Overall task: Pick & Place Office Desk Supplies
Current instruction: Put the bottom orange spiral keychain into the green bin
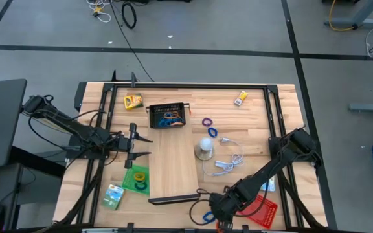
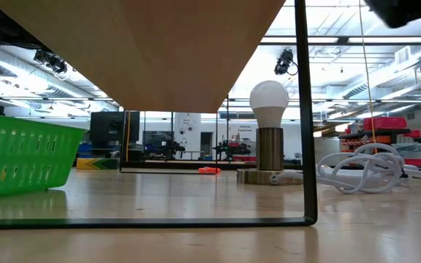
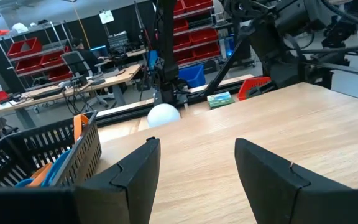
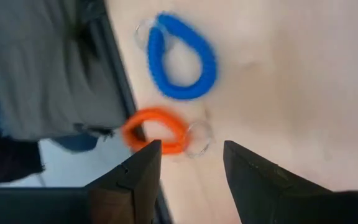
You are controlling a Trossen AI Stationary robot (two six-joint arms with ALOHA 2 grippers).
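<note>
A: So, high view — where are the arms?
B: Left gripper (image 1: pixel 136 147) hovers near the bench's left edge, fingers apart, nothing in them. Right gripper (image 1: pixel 214 206) is at the front edge, by a blue band (image 1: pixel 208 217).
A: Low view?
B: Green tray (image 2: pixel 20 155), bulb lamp (image 2: pixel 269 131), white cable (image 2: pixel 368 169). No grippers seen.
A: Left wrist?
B: Fingers (image 3: pixel 135 171) spread over bare wood; black tray (image 3: pixel 39 155) w/ orange & blue bits beside.
A: Right wrist?
B: Fingers (image 4: pixel 138 168) released, empty, just above an orange band (image 4: pixel 154 130) at the bench edge; blue band (image 4: pixel 182 56) past it.
</note>
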